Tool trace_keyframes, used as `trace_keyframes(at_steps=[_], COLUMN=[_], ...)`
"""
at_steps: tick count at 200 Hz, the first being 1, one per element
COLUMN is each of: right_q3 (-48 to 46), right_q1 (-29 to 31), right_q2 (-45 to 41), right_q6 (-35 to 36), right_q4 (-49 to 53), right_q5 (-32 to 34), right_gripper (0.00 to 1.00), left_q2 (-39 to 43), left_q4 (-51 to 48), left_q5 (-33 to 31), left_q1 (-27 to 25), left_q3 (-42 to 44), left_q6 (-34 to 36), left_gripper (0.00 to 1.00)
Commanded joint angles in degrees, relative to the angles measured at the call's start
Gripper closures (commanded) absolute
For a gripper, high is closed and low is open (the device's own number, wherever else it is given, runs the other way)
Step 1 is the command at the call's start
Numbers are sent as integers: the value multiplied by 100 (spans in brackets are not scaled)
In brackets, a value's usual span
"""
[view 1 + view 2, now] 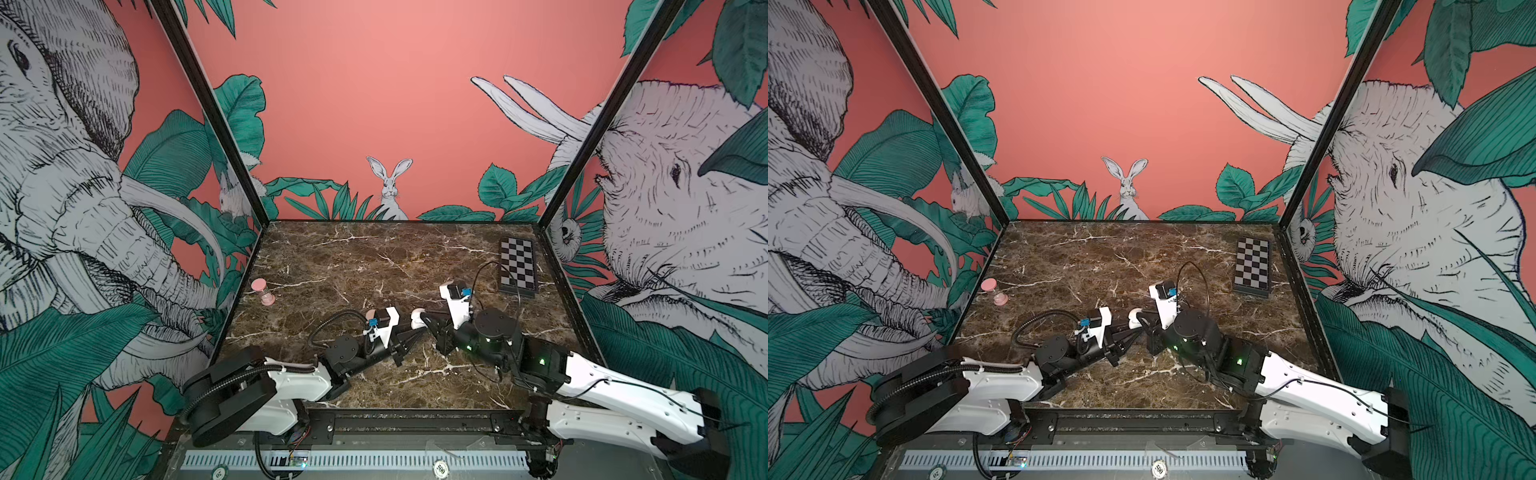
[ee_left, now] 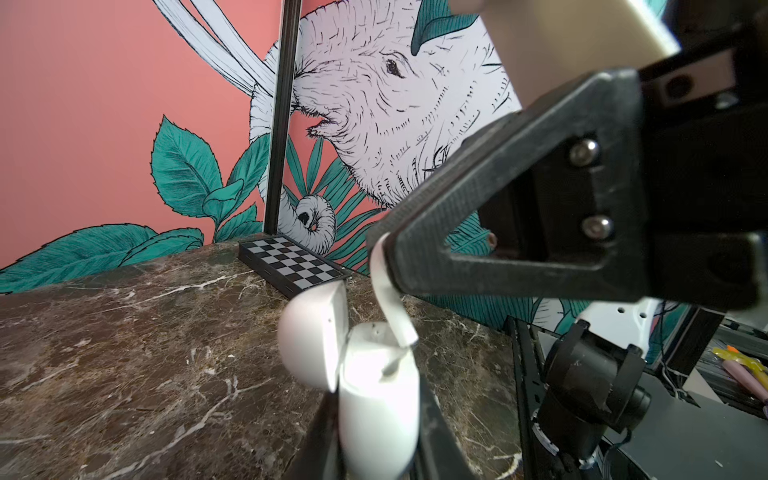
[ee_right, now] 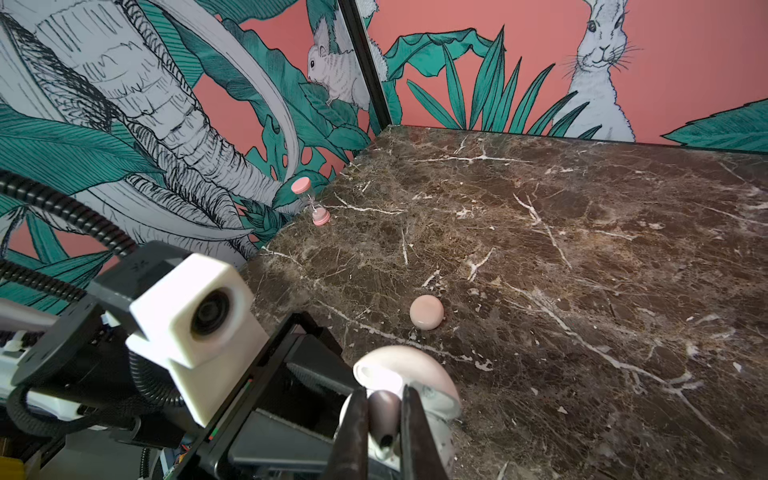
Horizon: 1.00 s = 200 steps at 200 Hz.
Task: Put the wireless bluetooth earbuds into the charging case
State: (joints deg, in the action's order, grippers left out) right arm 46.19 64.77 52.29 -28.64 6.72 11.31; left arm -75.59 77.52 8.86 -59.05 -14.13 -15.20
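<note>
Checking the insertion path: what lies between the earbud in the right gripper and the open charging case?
Nothing. The left wrist view shows the earbud with its stem tip right at the open mouth of the charging case, lid swung clear.

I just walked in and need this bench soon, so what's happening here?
The left gripper holds the open white case. The right gripper pinches an earbud with its stem pointing down into the case's opening, and it is not yet seated. A small pink disc lies on the table nearby, untouched.
</note>
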Motion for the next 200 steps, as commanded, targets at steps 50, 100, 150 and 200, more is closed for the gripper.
trace_keyframes(at_steps=[50, 100, 150, 200], right_q3=[-58, -49, -105, -226], right_q1=[87, 97, 114, 137], right_q2=[31, 101, 97, 19], right_q6=[80, 94, 100, 90], right_q4=[-223, -367, -413, -452], right_q5=[18, 65, 98, -58], right_gripper=[94, 95, 96, 96], left_q2=[166, 142, 216, 311], left_q4=[282, 283, 282, 276], left_q5=[28, 43, -7, -128], left_q1=[23, 22, 25, 25], left_q3=[-1, 16, 61, 69], left_q6=[-158, -245, -255, -299], left_gripper=[100, 100, 100, 100])
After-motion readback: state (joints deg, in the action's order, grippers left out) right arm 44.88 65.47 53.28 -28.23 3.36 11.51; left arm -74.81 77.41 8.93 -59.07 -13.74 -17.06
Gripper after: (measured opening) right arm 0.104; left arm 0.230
